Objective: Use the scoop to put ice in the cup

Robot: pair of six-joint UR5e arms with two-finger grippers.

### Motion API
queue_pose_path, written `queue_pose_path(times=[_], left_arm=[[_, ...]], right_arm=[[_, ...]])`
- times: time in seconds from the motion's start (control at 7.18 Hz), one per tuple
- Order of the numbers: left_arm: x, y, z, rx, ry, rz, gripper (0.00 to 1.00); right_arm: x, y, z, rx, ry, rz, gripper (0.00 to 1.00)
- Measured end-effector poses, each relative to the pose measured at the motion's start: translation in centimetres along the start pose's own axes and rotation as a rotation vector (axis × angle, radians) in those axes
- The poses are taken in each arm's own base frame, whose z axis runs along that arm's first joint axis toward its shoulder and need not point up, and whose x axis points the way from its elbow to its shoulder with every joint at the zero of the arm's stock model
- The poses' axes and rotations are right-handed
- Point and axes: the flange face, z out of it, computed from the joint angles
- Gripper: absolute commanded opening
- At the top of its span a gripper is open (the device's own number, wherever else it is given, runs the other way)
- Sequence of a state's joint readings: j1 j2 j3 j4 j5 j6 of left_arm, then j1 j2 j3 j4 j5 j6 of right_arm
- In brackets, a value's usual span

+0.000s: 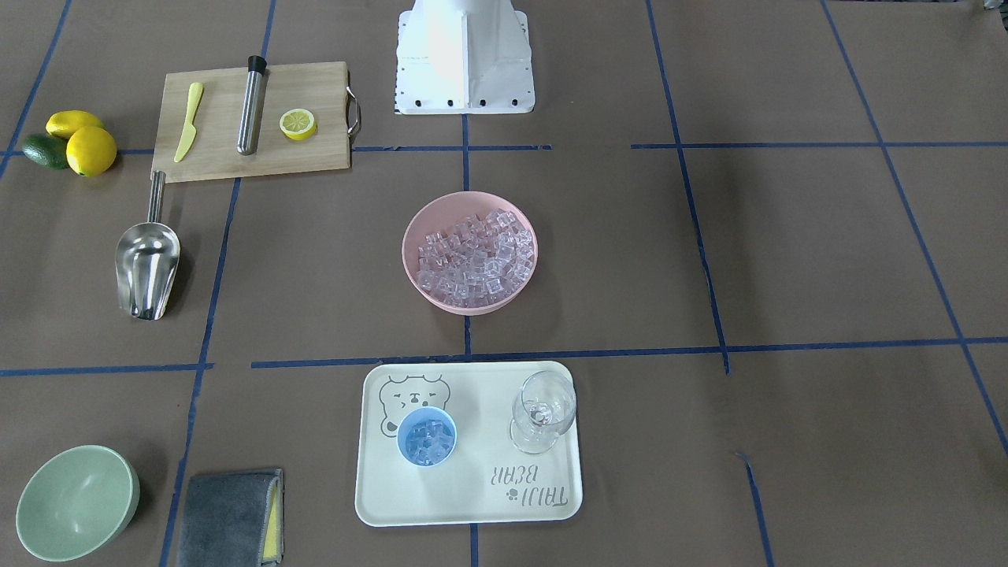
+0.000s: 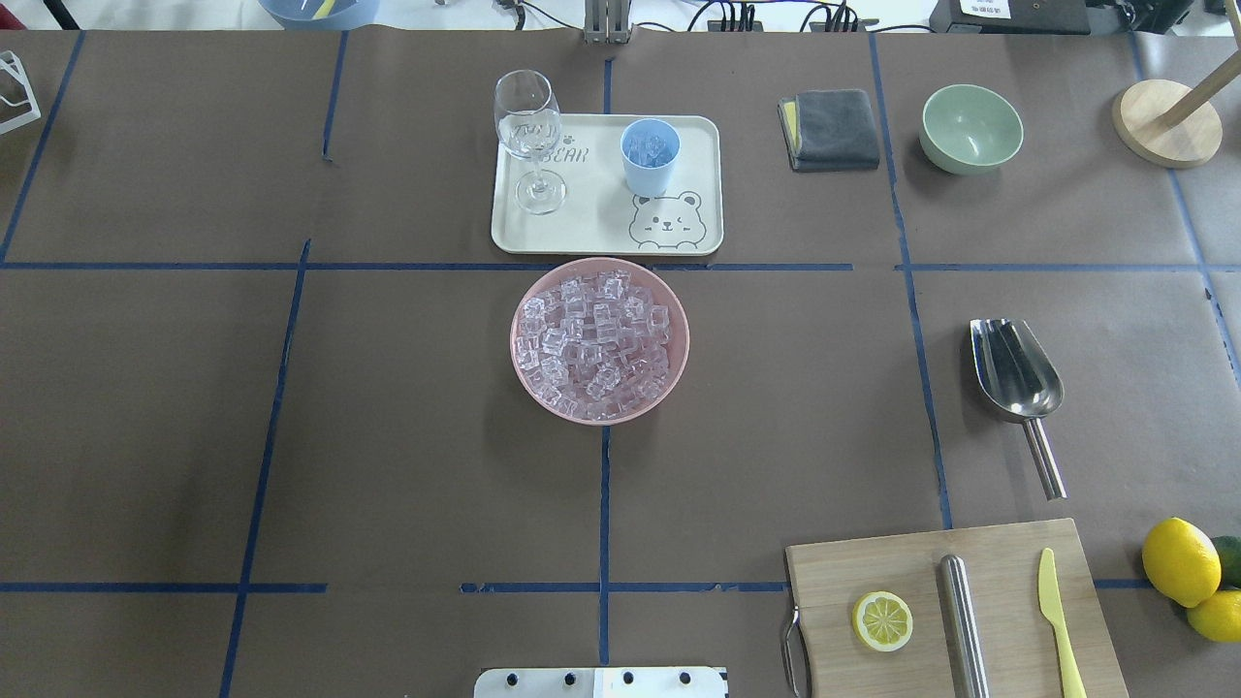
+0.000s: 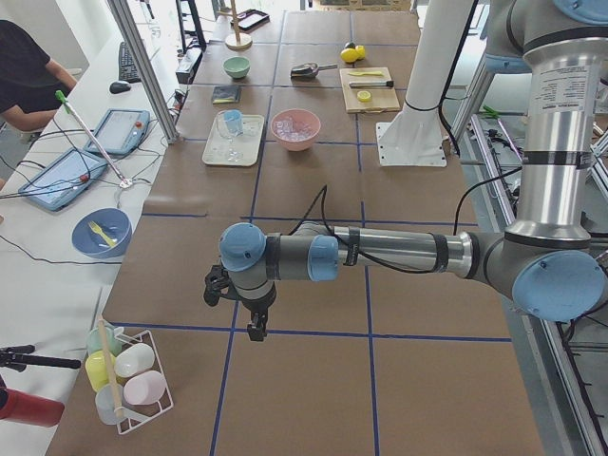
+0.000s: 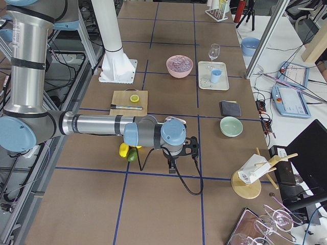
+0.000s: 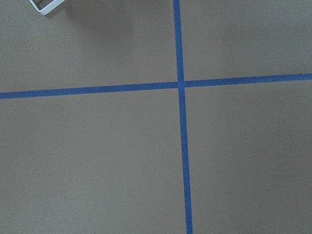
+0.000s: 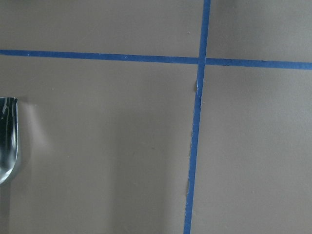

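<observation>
Two arms stood clear of the work area: the left arm (image 3: pixel 380 252) and the right arm (image 4: pixel 97 124) each hung over bare tabletop (image 2: pixel 388 436), and because they appeared only in the side views, it could not be told whether their jaws were wide or narrow. The scoop (image 2: pixel 1016 368) lay empty on the tabletop on the robot's right, trough away from the base and handle toward it. Its edge showed at the margin of the right wrist view. The ice (image 2: pixel 596 344) filled the pink bowl (image 2: pixel 599 419) at centre. The cup (image 2: pixel 650 155) stood upright on the tray (image 2: pixel 601 237), just beyond the bowl, with several cubes inside. The transfer step therefore appeared complete or between rounds. A further round would call for the right arm to descend on the thin handle, grip it squarely, then carry the trough level to the bowl.
</observation>
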State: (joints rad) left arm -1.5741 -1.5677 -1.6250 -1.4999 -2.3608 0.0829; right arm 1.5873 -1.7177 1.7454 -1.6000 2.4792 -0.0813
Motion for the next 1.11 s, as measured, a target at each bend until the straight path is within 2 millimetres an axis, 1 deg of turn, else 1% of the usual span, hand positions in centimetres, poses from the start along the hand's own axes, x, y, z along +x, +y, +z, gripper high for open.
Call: queue_pose_path(times=[0.84,1.11], left_arm=[[-0.13,0.00,0.15,-0.003,0.000,-0.003,1.00],[0.03,-0.18,-0.04,0.001,0.000,0.001,1.00]], right_arm=[[0.10,-0.19,-0.05,0.004,0.013,-0.010,1.00],[0.05,-0.72,-0.17,0.008,0.018,-0.015,1.00]])
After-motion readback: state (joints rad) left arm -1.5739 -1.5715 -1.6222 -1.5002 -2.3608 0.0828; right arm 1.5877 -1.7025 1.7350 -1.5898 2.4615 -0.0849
